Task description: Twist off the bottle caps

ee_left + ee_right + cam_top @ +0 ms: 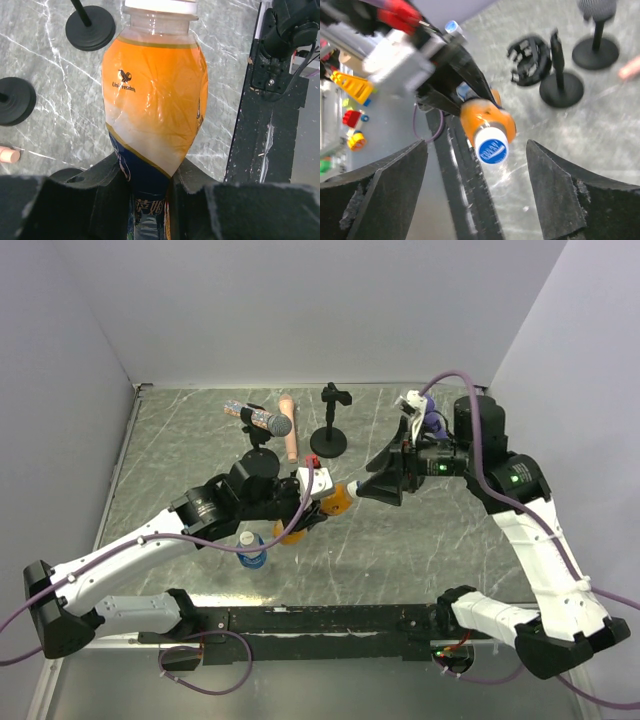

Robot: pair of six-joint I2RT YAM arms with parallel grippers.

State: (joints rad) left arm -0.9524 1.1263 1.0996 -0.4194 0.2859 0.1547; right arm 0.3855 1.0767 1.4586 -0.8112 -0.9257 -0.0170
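Observation:
My left gripper (322, 504) is shut on the lower body of the orange bottle (338, 498) and holds it tilted above the table, neck toward the right arm. In the left wrist view the bottle (152, 95) fills the middle between the gripper (152, 170), its whitish cap (160, 6) at the top edge. My right gripper (372, 490) is open just in front of the cap (352, 487). In the right wrist view the blue-topped cap (492, 145) faces the gripper (476, 147), apart from both fingers. A blue bottle (253, 552) stands capped near the front. The clear bottle is not seen.
Two black microphone stands (330, 440) (260, 455) stand at the back middle, one carrying a microphone (262, 420). A peach cylinder (288, 435) lies beside them. A purple microphone head (432, 423) sits behind the right arm. A black rail (320, 620) runs along the near edge.

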